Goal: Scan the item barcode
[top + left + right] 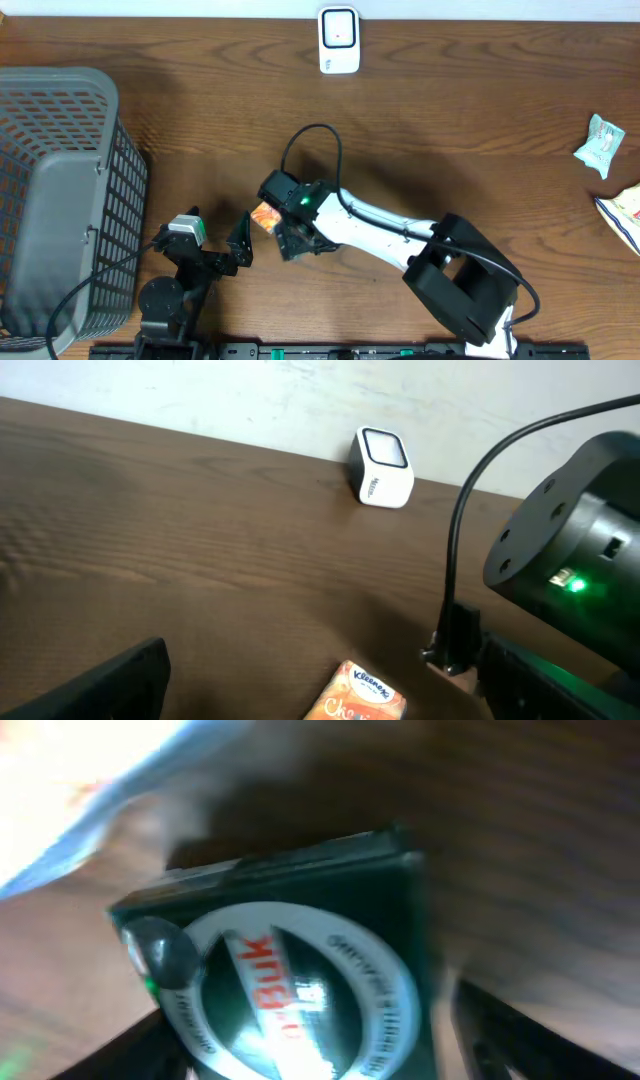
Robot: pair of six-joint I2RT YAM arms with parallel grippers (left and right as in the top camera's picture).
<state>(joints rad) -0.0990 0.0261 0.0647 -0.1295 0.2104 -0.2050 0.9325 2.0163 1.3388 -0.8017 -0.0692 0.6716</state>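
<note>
**A:** How does the right gripper stand?

**B:** The right gripper point(325, 1042) is low over the desk point(450, 130). Its fingers point(520, 1045) sit on either side of a dark green face with a round label. That view is blurred, so I cannot tell whether they are pinching it yet.

**A:** Is that the pack?

**B:** No, that is a separate pack. From overhead the orange pack point(265, 215) lies at 9 o'clock of the right wrist, right against it. The arm hides too much of the pack for me to call its long axis.

**A:** And the other arm?

**B:** The left gripper point(240, 248) is spread wide and empty, just beside the pack at its 9 o'clock. The right arm is the nearer one.

**A:** Which way is the scanner?

**B:** The scanner point(339, 40) stands at about 1 o'clock from the pack, well apart, at the desk's far edge. Only bare wood lies between them. The basket point(60, 200) sits off at 9 o'clock and the packets point(600, 145) at 3 o'clock, both well clear. I'd judge the move to be a lift, then a carry toward 1 o'clock. Which face carries the barcode does not show.
</note>
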